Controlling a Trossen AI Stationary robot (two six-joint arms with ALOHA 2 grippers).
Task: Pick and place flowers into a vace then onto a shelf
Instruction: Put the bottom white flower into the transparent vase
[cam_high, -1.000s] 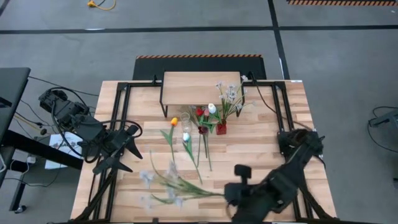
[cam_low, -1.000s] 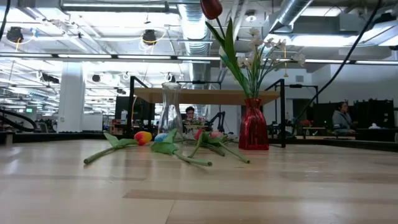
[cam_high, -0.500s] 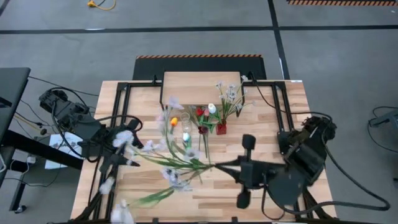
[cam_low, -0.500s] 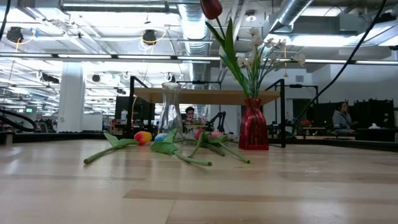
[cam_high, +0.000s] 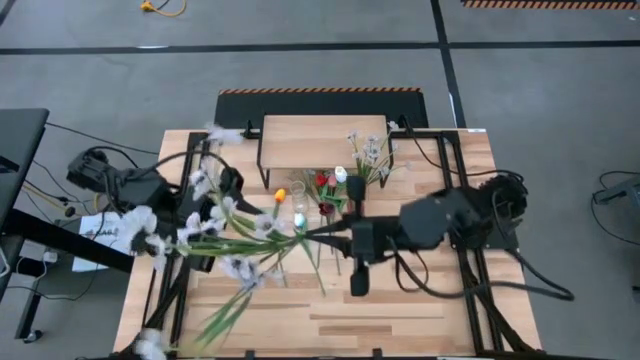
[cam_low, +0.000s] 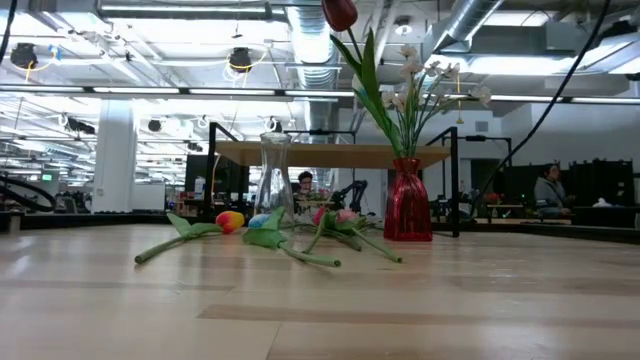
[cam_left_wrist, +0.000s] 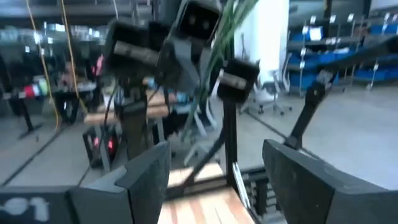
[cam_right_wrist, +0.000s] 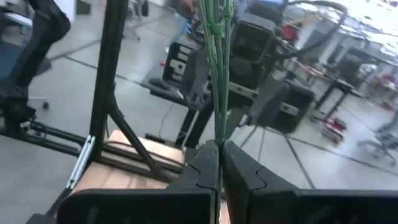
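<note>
The right gripper (cam_high: 322, 232) is clamping together on the green stems of a spray of small white blossoms (cam_high: 215, 225), and it is holding this spray in the air above the middle of the table (cam_high: 420, 320). In the right wrist view the stems (cam_right_wrist: 216, 68) are running straight out from between the two closed fingers (cam_right_wrist: 239, 171). The spray is fanning out toward the left arm, with blossoms and long leaves spreading over the left half of the table.

The left gripper (cam_high: 205, 215) is rising toward these blossoms at the left side, and its fingers (cam_left_wrist: 146, 174) are standing apart with nothing between them.

The other flowers are staying on the table. Some tulips (cam_high: 300, 225) are lying flat in front of the shelf (cam_high: 322, 140), near a clear glass vase (cam_low: 275, 180) that looks empty. A red vase (cam_low: 407, 200) is standing just beside the shelf and is already carrying a red tulip and white blossoms.

I think the spray is very light but long and floppy. The stems look thin and a little springy, so the blossom end is probably swinging when the arm is moving. The blossoms seem soft and easy to crush, so the best place to hold is the bare lower stems, where the right gripper is holding now. The thin bundle may slip or turn in the grip. The glass vase looks narrow and easy to tip, so the stems should go in slowly and nearly upright.
</note>
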